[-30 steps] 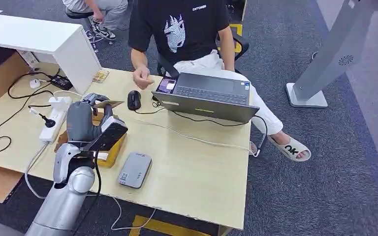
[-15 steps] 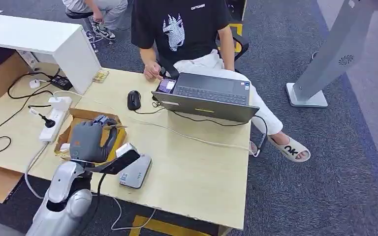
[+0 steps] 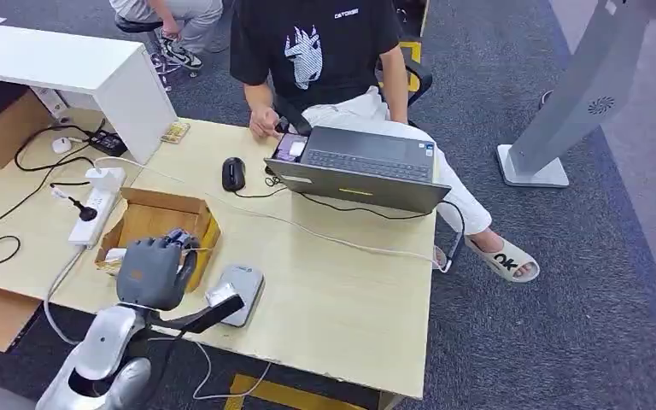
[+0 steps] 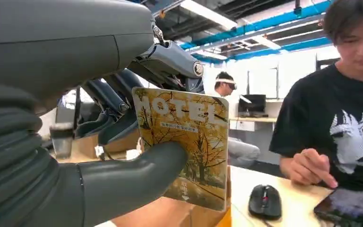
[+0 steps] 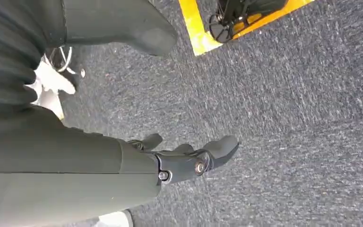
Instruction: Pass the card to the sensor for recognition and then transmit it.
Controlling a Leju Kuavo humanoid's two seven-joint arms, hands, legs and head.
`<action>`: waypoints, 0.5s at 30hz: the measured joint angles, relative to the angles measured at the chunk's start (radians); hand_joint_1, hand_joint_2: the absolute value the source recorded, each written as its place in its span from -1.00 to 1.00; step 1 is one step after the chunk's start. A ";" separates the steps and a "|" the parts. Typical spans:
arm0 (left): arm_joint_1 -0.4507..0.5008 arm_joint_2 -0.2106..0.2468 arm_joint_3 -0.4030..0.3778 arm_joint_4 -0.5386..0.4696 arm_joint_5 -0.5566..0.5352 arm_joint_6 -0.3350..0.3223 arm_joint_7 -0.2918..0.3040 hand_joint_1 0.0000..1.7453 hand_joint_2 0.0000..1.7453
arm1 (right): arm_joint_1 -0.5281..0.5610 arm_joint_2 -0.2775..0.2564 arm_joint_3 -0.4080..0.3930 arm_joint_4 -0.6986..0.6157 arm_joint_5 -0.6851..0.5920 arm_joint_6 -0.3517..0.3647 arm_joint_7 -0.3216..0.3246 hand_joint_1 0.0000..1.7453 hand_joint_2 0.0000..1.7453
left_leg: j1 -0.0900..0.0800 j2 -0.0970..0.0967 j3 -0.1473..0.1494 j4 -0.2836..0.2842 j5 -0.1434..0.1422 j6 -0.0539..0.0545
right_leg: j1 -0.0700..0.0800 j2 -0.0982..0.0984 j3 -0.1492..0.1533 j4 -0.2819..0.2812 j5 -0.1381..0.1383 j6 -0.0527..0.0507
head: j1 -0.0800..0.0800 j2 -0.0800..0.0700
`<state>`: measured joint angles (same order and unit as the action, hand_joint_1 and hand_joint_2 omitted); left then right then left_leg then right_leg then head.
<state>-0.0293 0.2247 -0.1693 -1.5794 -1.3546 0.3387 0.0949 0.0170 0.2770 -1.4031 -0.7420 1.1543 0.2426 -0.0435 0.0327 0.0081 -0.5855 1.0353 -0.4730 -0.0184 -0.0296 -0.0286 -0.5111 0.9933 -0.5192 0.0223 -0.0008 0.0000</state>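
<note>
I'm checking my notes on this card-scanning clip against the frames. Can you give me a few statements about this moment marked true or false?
1. The left hand holds a card printed HOTEL. True.
2. The card is lying flat on the grey sensor. False: it is held upright in the hand, over the cardboard box.
3. The right hand grips a second card. False: it holds nothing and hangs above the carpet.
4. A black mouse sits on the table beside the laptop. True.
5. The laptop's lid is shut. False: its keyboard shows.
</note>
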 joint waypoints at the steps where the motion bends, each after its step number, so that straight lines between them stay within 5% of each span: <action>1: 0.000 0.000 -0.004 0.012 -0.008 0.005 0.004 1.00 1.00 | 0.000 0.000 0.000 0.001 0.001 -0.002 -0.001 -1.00 1.00 | 0.000 0.000 0.000 0.000 0.000 0.000 | 0.000 0.000 0.000 0.000 0.000 0.000 | 0.000 0.000; 15: -0.021 -0.015 -0.034 0.168 -0.023 0.031 0.010 1.00 1.00 | 0.000 0.000 0.000 0.005 0.018 -0.003 -0.004 -1.00 1.00 | 0.000 0.000 0.000 0.000 0.000 0.000 | 0.000 0.000 0.000 0.000 0.000 0.000 | 0.000 0.000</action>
<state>-0.0504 0.2094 -0.2029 -1.4110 -1.3779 0.3700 0.1045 0.0170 0.2770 -1.4031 -0.7366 1.1723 0.2396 -0.0473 0.0327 0.0082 -0.5854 1.0354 -0.4730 -0.0184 -0.0296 -0.0285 -0.5114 0.9933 -0.5192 0.0223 -0.0004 0.0000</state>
